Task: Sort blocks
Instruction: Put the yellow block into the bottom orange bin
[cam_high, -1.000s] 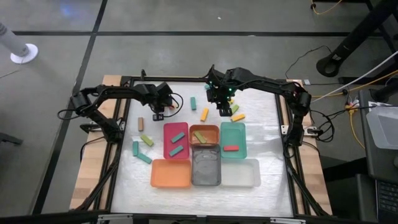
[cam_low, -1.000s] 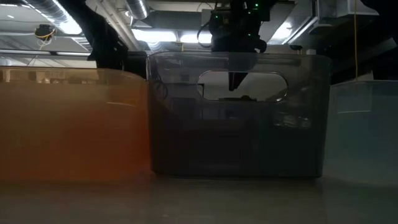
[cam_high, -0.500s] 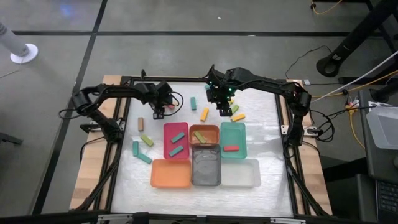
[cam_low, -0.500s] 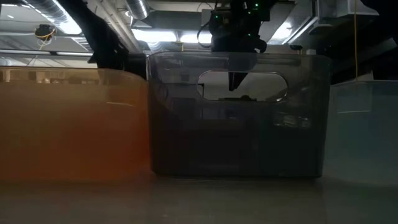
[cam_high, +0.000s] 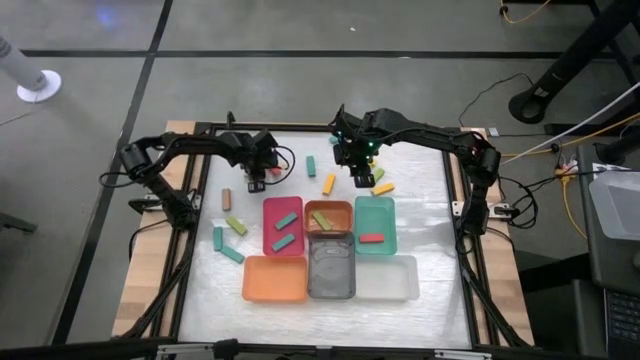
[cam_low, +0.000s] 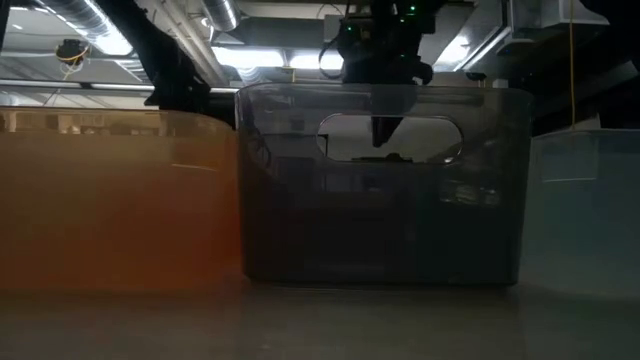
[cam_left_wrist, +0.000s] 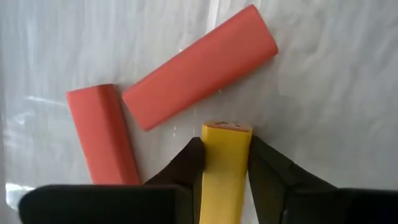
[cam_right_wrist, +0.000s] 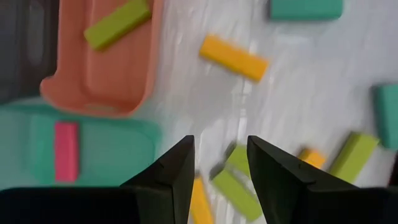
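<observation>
Past the right claw (cam_right_wrist: 219, 165), whose two dark fingers (cam_right_wrist: 177, 171) stand apart with nothing between them, the pale surface (cam_right_wrist: 311, 74) carries loose yellow-orange (cam_right_wrist: 234, 58), lime (cam_right_wrist: 235, 193) and teal blocks (cam_right_wrist: 305, 9), beside an orange tray (cam_right_wrist: 134, 81) holding a lime block (cam_right_wrist: 118, 23) and a teal tray (cam_right_wrist: 124, 149) holding a red block (cam_right_wrist: 66, 151).

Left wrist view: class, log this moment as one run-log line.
left gripper: shut on yellow block | beside: two red blocks | right gripper: open, empty, above table

Open table (cam_high: 420, 175) along far edge; six trays (cam_high: 330, 250) clustered centre-front; loose blocks (cam_high: 328, 183) scattered between the arms.
</observation>
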